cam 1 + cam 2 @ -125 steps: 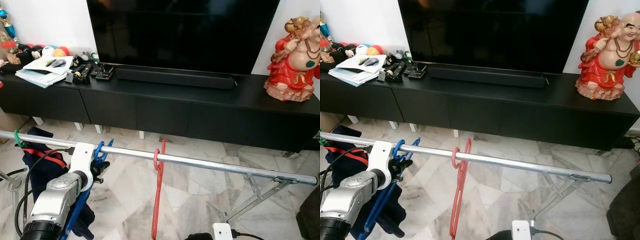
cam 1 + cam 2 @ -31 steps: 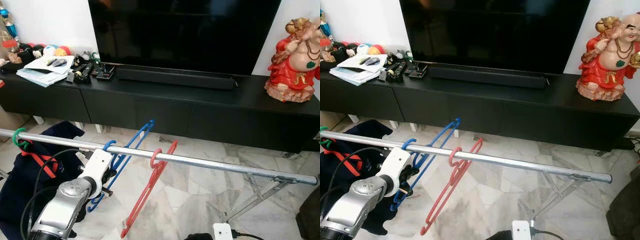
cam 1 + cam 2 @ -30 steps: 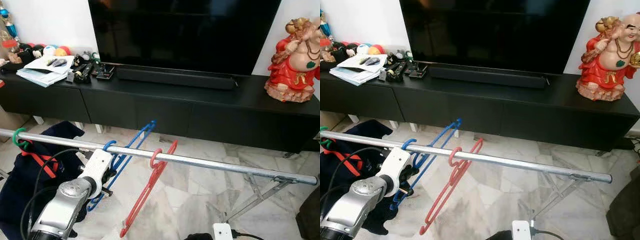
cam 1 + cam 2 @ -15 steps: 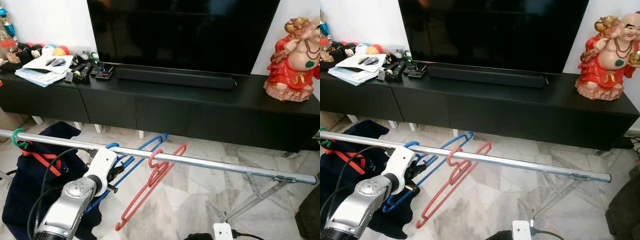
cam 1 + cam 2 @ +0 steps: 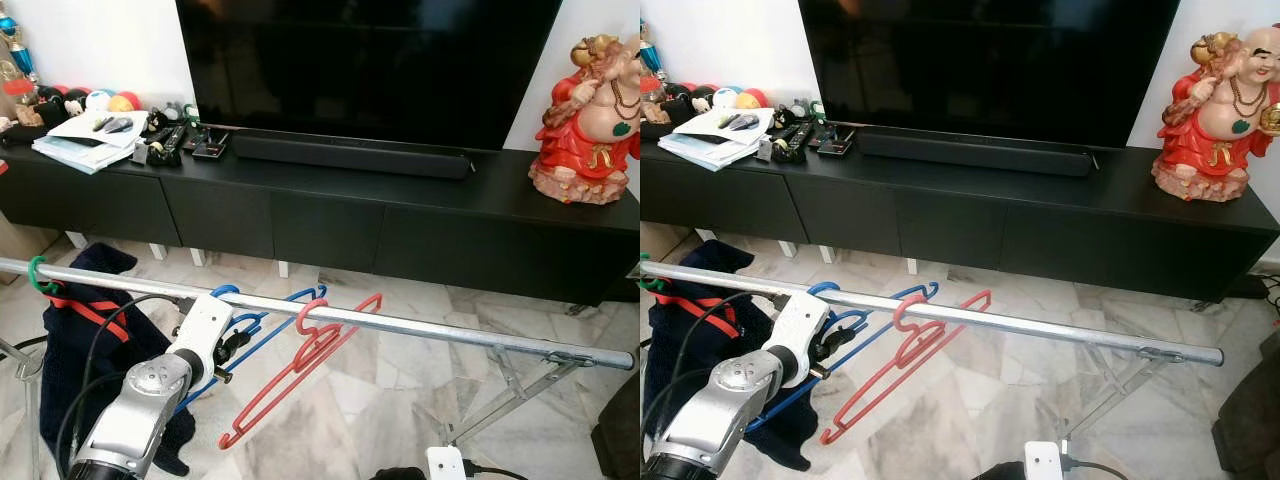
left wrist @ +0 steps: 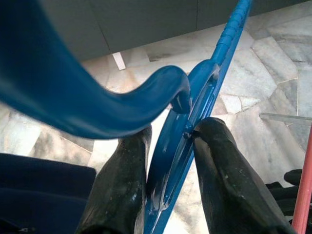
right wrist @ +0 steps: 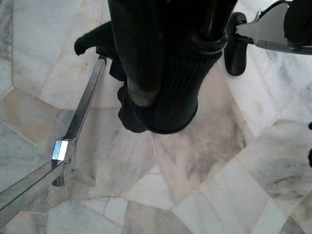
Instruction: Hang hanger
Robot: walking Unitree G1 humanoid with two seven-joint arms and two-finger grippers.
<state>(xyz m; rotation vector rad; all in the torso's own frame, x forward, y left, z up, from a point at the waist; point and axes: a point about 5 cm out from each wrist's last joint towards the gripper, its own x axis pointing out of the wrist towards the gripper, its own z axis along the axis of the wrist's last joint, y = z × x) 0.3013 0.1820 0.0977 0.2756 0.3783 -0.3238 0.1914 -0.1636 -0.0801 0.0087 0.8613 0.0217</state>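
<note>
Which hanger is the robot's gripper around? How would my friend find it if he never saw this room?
Find the long silver metal rail that runs across the marble floor before the black TV cabinet. Two empty plastic hangers hook over it side by side. The one he wants is the blue plastic hanger, between the left gripper's open fingers; the red plastic hanger beside it hangs free.

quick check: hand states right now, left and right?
Left hand: open around the blue hanger, whose hook is over the metal rail.
Right hand: cannot tell; it holds a dark cloth over the floor.
</note>
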